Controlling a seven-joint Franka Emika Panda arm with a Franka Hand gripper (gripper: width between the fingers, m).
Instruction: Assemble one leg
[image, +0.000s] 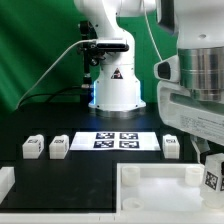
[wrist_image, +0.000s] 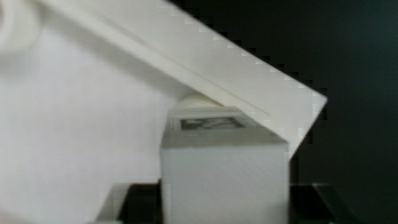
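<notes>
Your gripper (image: 207, 158) is clenching a leg (wrist_image: 222, 165), so you are holding the part straight ahead of the fingers, with its long axis running out from the palm. In the wrist view its tagged end is meeting a rim corner of the panel (wrist_image: 107, 110), seemingly touching it. In the exterior view you are hovering over the panel's edge on that view's right. Seating it is probably depending on squaring the leg to that corner. Three spare legs (image: 59, 147) are lying beside the marker board (image: 117, 140).
</notes>
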